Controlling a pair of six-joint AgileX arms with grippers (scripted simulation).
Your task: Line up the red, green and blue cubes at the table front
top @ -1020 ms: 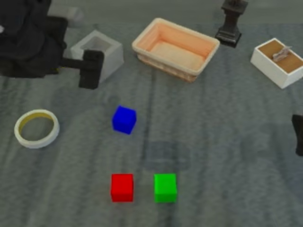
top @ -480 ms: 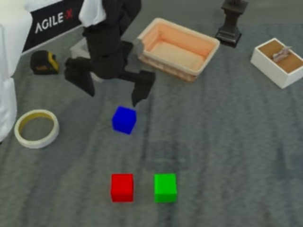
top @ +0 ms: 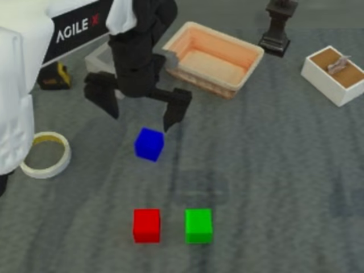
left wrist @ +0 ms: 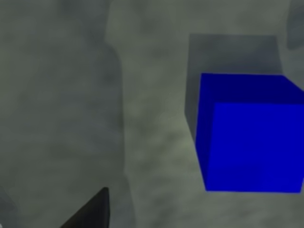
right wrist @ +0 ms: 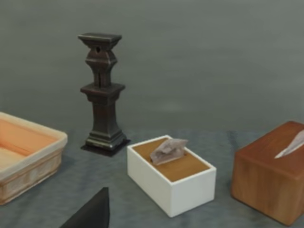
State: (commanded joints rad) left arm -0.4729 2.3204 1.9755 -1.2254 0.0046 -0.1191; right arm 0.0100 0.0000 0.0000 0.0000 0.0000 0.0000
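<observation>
Blue and glossy, the blue cube [top: 149, 144] sits on the table [top: 273, 170] a little left of centre, with nothing touching it; the left wrist view shows it close up [left wrist: 249, 135] on the streaked grey surface. The left gripper [top: 142, 111] hangs just behind it, its fingers spread wide, one dark finger [top: 177, 108] near the cube's far right corner and the other well off to the left. Nearer the front edge, the red cube [top: 147, 225] and the green cube [top: 198, 226] stand side by side, with a small gap between them, well apart from the blue one.

Behind the arm, a grey hollow box [top: 99, 57] is partly hidden by the gripper's body. A pale orange basket [top: 213, 57] stands at the back centre, a dark pedestal ornament [top: 278, 25] beyond it, and a white tissue box [top: 334, 74] at the far right. A roll of tape [top: 46, 154] lies at the left, a yellow and black tape measure [top: 56, 77] behind it.

The right arm is out of the top view; its wrist camera looks across at the pedestal, the white tissue box and a wooden box [right wrist: 270, 173], and I cannot tell how its fingers stand. The table is dark grey with lighter wavy streaks; a plain grey wall lies beyond.
</observation>
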